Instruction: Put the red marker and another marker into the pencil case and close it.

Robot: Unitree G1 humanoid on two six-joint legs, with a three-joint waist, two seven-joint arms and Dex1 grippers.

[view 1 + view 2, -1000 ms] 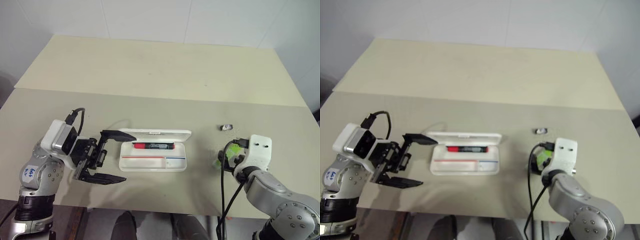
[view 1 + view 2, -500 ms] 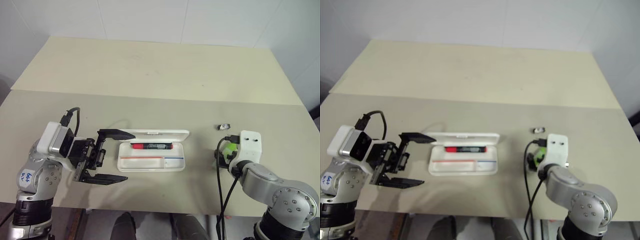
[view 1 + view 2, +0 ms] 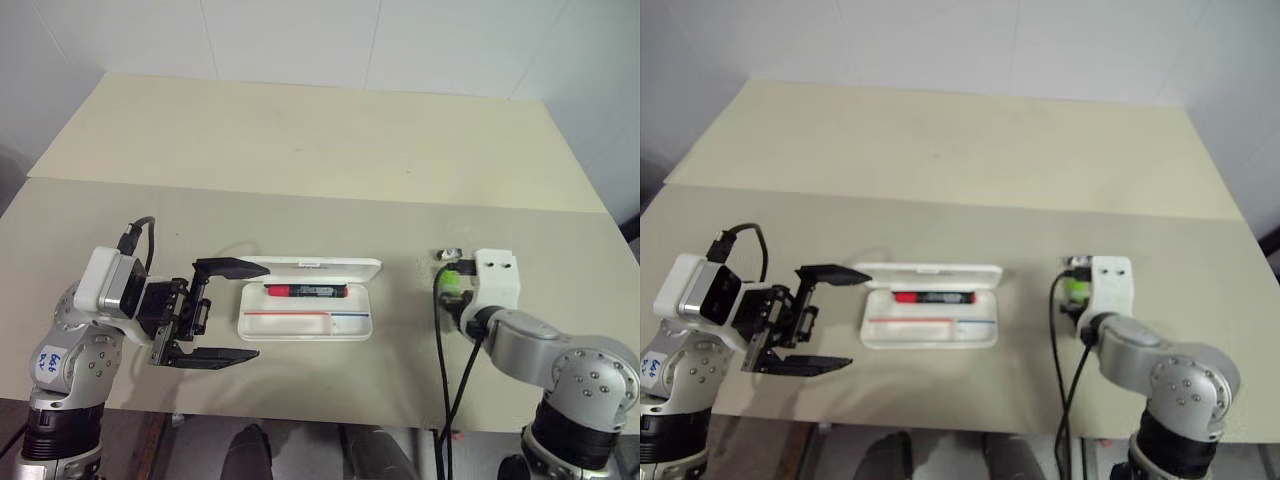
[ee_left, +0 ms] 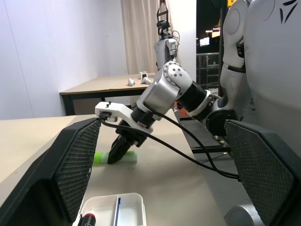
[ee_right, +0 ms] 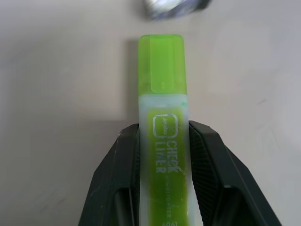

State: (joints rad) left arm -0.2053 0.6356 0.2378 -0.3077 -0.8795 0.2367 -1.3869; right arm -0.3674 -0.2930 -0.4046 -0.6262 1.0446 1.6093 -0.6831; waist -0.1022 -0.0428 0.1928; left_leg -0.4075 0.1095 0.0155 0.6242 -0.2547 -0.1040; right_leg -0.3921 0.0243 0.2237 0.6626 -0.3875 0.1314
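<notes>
Left end effector (image 3: 222, 311) gapes wide; right end effector (image 5: 162, 141) clamped shut.

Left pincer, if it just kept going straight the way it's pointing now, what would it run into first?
Most likely the right arm. The left pincer is open and points over the case, where the red marker lies inside, toward the right arm. Its height above the table is hard to judge, so it might pass just over the arm.

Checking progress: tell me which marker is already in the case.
The red marker, black-barrelled, lies inside the open pencil case. The green marker sits outside, clamped in the right gripper.
</notes>
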